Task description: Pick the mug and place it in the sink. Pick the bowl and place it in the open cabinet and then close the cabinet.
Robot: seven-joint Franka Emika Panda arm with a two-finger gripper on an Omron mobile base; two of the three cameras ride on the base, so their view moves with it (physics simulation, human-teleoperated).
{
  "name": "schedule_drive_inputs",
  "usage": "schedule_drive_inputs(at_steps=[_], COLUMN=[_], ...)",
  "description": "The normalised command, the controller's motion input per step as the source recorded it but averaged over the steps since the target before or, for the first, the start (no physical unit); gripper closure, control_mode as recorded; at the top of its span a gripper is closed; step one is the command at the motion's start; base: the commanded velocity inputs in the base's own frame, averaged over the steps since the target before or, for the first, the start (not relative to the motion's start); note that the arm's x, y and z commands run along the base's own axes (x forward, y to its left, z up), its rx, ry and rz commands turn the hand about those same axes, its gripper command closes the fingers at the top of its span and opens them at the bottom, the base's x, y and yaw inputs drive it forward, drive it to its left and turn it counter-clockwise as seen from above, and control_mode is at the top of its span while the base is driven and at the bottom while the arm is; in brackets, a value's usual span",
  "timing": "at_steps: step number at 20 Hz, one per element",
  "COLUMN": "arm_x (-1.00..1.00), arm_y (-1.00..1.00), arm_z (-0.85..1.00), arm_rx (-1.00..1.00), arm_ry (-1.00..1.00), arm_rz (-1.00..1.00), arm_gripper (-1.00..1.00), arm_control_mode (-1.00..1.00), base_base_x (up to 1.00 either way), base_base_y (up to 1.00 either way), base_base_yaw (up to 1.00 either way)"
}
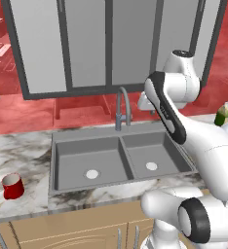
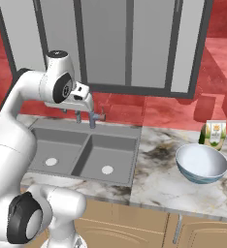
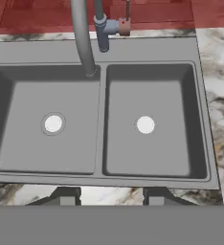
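Observation:
The red mug (image 1: 12, 186) stands upright on the marble counter, left of the grey double-basin sink (image 1: 86, 134). The white bowl (image 2: 201, 163) with a blue outside sits on the counter to the right of the sink (image 2: 116, 131). My gripper (image 2: 71, 109) hangs above the sink's front edge, well in front of the faucet (image 2: 92, 119), and points down. In the hand view its fingertips (image 3: 66, 195) stand apart, the gripper (image 3: 109, 196) is open with nothing between them, and both bare basins of the sink (image 3: 147, 50) lie below. The open cabinet is out of view.
The tall curved faucet (image 1: 122, 109) rises behind the divider between the basins. A small carton (image 2: 214, 133) stands behind the bowl. Grey glass-fronted wall cabinets (image 1: 86, 44) with dark frames hang above a red backsplash. Tan base cabinets (image 2: 135, 227) run below the counter.

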Motion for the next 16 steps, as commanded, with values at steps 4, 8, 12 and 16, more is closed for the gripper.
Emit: schedule_drive_inputs(at_steps=[4,8,12,16], arm_x=[-0.36,-0.77,-0.71,-0.54], arm_y=[0.0,0.07,0.09,0.15], arm_z=[0.0,0.0,0.0,0.0], arm_rx=[0.0,-0.01,0.0,0.0], arm_ry=[-0.04,-0.07,-0.02,0.0], arm_rz=[0.0,0.0,0.0,0.0], arm_gripper=[-1.0,-1.0,-1.0,-1.0], arm_control_mode=[-1.0,-1.0,-1.0,-1.0], base_base_x=[0.0,0.0,0.0,0.0], base_base_y=[0.0,0.0,0.0,0.0], base_base_yaw=[0.0,0.0,0.0,0.0])
